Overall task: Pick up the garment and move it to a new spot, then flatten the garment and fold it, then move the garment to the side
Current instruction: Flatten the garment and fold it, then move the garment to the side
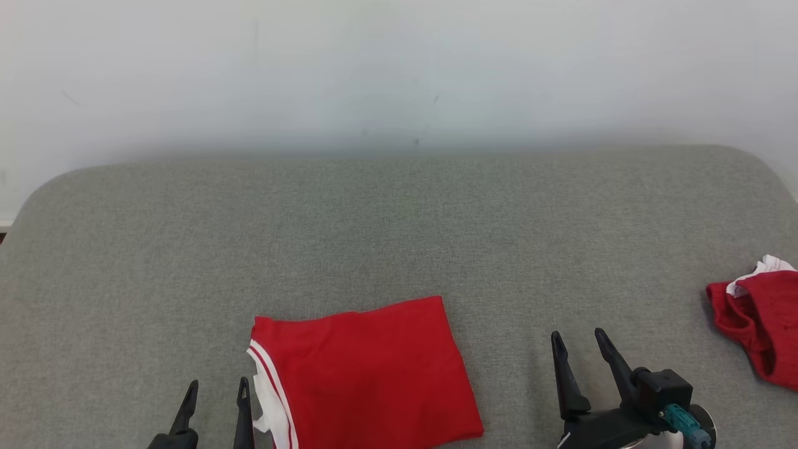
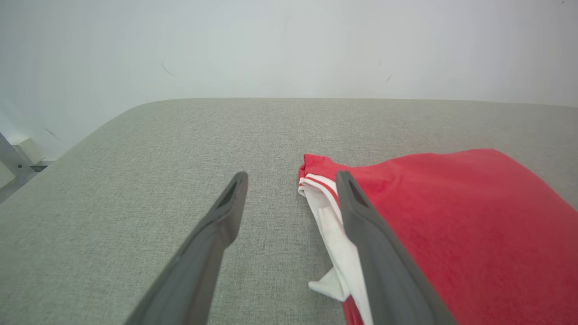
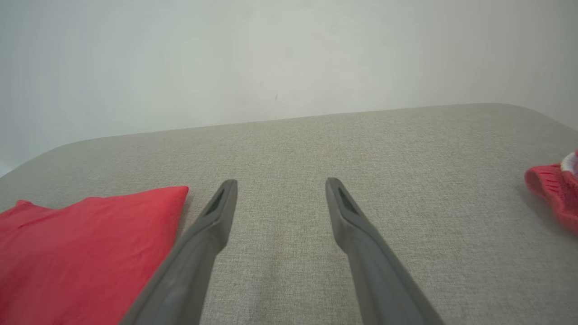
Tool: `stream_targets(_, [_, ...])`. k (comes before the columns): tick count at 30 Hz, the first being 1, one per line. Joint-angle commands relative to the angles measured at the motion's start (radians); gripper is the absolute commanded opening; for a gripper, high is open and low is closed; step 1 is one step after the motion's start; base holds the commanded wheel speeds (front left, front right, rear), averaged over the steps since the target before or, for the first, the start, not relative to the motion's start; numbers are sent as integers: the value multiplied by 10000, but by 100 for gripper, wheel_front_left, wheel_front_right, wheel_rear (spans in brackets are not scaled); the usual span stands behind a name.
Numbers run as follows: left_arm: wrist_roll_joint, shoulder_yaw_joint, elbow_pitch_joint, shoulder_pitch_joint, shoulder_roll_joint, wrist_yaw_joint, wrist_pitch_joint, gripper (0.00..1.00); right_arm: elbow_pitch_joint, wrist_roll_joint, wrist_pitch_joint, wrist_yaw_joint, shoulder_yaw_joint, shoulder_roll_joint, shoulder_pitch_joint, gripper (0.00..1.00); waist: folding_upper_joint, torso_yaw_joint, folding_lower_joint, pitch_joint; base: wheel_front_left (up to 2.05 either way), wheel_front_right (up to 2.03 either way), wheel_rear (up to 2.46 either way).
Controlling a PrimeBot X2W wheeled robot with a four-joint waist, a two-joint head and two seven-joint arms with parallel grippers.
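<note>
- A plain pale wall [image 1: 399,75] backs a grey fabric-covered counter [image 1: 399,237] with rounded far corners, bare across its far half.
- The garment [image 1: 368,368], red with white striped trim, lies near the front edge, a little left of centre. It is a tidy, flat rectangle, so I judge the folding done and the shift to the side left to do.
- The left hand [image 1: 218,383] sits just beside the garment's trimmed left edge, fingers spread wide and holding nothing. That looks like a ready position for taking hold of that edge.
- In the left wrist view its right finger overlaps the white trim. Whether it touches the cloth or hangs above it, I cannot tell.
- The right hand [image 1: 577,335] is apart from the garment's right edge, over bare counter, also fully spread and empty. It is placed to take the other side.
- A second red piece [image 1: 757,324], crumpled with some white showing, lies at the far right edge, well apart.
</note>
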Motion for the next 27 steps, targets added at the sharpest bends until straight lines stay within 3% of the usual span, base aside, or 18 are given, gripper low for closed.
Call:
stream_targets(1, [55, 83, -87, 167, -4, -21, -33, 100, -38, 98, -41, -24, 28, 27, 123, 100, 0, -97, 1, -93, 0, 0, 0])
stream_targets(27, [69, 251, -384, 620, -5, -144, -31, 100, 169, 500, -41, -24, 367, 27, 186, 100, 0, -264, 1, -286, 0, 0, 0])
